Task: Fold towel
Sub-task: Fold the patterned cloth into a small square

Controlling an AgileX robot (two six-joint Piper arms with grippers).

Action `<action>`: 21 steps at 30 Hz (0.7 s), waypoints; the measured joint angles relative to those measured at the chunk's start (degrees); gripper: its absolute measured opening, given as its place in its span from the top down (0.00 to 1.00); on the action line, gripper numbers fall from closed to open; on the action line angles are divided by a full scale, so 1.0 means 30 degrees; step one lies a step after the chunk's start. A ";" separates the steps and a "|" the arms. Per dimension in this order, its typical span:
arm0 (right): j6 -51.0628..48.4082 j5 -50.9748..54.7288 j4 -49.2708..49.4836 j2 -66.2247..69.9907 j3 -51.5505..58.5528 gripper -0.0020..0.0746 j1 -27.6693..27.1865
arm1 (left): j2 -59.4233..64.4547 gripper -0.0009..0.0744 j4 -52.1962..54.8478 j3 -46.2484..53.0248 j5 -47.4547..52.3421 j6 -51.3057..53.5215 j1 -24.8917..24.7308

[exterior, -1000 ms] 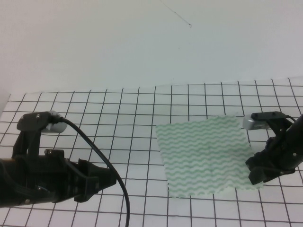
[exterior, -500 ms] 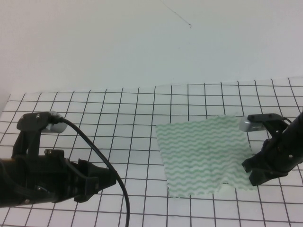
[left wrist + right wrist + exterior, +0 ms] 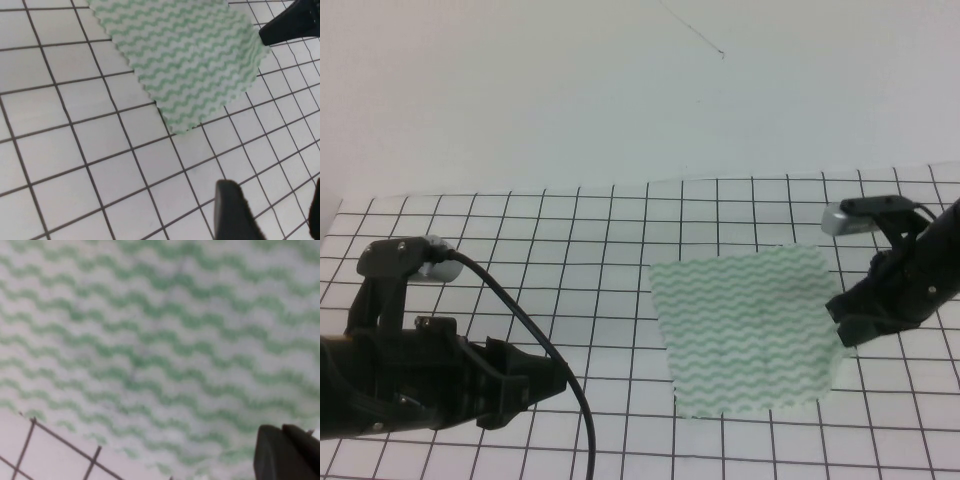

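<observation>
Evidently the fold is only at its start. The right gripper (image 3: pixel 842 323) sits at the right edge of the towel (image 3: pixel 745 325), its jaws pressed together on that hem, which looks raised a little off the gridded table (image 3: pixel 570 260). The rest of the towel lies flat and spread out. Well off the towel's left side, the left gripper (image 3: pixel 556 380) hangs parked, jaws apart, holding nothing. Next, I'd judge, the pinched front-right corner must be carried up and over toward the towel's back edge without dragging the whole cloth along.
</observation>
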 joint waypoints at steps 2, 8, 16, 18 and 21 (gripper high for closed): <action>0.0000 -0.0081 0.0173 0.0000 -0.0373 0.97 0.0000 | -0.0034 0.58 0.0000 0.0000 0.0025 0.0000 0.0000; -0.0017 -0.1109 0.0485 0.0255 -0.1363 0.97 0.0000 | -0.0034 0.58 0.0000 0.0000 0.0115 -0.0009 0.0000; -0.0139 -0.2350 0.0525 0.1706 -0.2420 0.97 0.0000 | -0.0034 0.58 0.0261 0.0000 0.0388 0.0028 0.0000; -0.0102 -0.2717 0.0525 0.1892 -0.2631 0.97 0.0000 | -0.0034 0.58 0.0346 0.0000 0.0422 0.0054 0.0000; -0.0063 -0.2908 0.0487 0.2256 -0.2996 0.97 0.0000 | -0.0034 0.58 0.0358 0.0000 0.0397 0.0054 0.0000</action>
